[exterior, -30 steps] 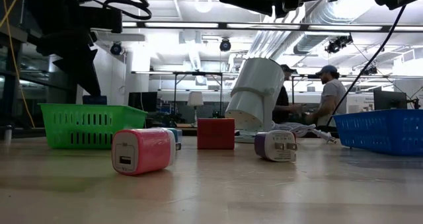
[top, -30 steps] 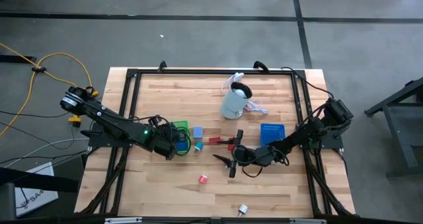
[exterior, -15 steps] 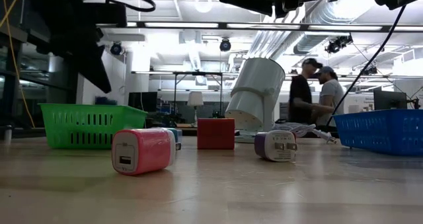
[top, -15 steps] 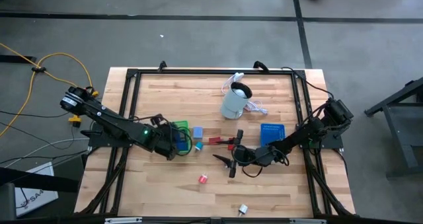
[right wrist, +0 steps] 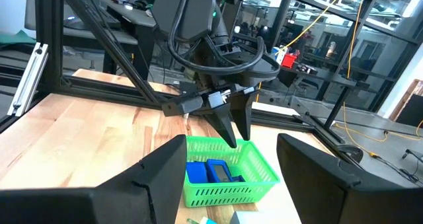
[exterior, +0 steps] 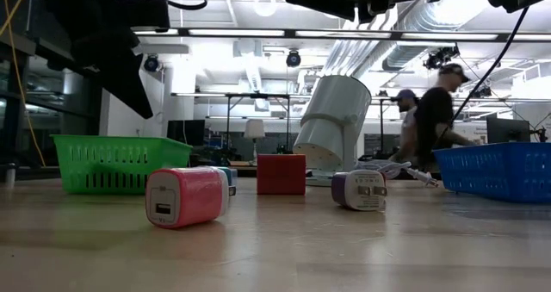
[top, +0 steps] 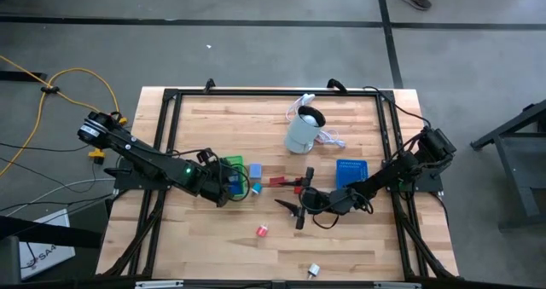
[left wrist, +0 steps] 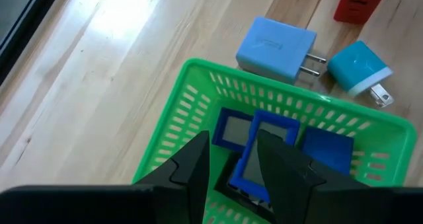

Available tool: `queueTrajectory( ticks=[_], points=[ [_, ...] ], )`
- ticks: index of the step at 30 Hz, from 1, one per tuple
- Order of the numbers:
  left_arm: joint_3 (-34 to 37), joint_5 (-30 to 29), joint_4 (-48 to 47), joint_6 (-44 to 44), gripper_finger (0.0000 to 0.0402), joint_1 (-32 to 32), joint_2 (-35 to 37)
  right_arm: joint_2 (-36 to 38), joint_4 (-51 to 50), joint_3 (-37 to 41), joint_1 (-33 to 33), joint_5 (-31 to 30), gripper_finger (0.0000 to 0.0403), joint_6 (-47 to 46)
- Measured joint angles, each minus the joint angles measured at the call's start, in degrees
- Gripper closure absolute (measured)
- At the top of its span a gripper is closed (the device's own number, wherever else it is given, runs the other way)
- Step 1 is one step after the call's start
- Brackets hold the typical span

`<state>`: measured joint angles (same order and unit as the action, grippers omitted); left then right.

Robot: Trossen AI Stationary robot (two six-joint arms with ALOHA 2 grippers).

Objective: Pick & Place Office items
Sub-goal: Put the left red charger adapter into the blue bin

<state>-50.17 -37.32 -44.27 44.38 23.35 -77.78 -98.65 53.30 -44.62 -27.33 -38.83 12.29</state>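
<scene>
Left end effector [left wrist: 232,145] has lifted above the green tray [left wrist: 198,72], slightly parted and empty, so a drop looks done. Right end effector [right wrist: 231,145] waits mid-frame over the counter, partly open.

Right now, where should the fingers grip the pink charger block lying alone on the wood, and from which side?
Probably straight down from above, fingers closing across the two broad flat sides of the pink charger block. In the low view it lies on its side as a rounded-corner box with bare table all round, so nothing crowds a vertical approach.
</scene>
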Motion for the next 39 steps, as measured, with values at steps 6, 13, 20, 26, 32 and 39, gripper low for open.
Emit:
queueTrajectory(
  ticks=[6, 13, 20, 26, 32, 39],
  points=[
    [0.0, 0.02, 0.0, 0.0, 0.0281, 0.0, 0.0, 0.0, -0.02, 0.0, 0.0, 0.0, 0.0179, 0.01],
    [0.0, 0.07, 4.41, -0.12, 0.0281, 0.02, 2.03, 0.0, 0.0, 0.0, 0.0, -0.02, 0.0179, 0.01],
    [0.0, -0.02, 10.12, -4.25, 0.0281, 0.02, 8.05, 0.0, 0.02, 0.0, 0.0, -0.24, 0.0179, 0.01],
    [0.0, -0.39, 10.16, -5.0, 0.0281, 0.02, 12.44, 0.0, 0.04, 0.0, -0.04, -4.1, 0.0179, 0.39],
    [0.0, -0.61, 11.93, -8.02, 0.0281, 0.03, 16.28, 0.0, 0.06, 0.0, -0.69, -9.79, 0.0179, 3.72],
    [0.0, -4.21, 13.46, -11.67, 0.0281, 1.92, 21.77, 0.0, 0.07, 0.0, -1.32, -10.54, 0.0179, 4.06]
  ],
)
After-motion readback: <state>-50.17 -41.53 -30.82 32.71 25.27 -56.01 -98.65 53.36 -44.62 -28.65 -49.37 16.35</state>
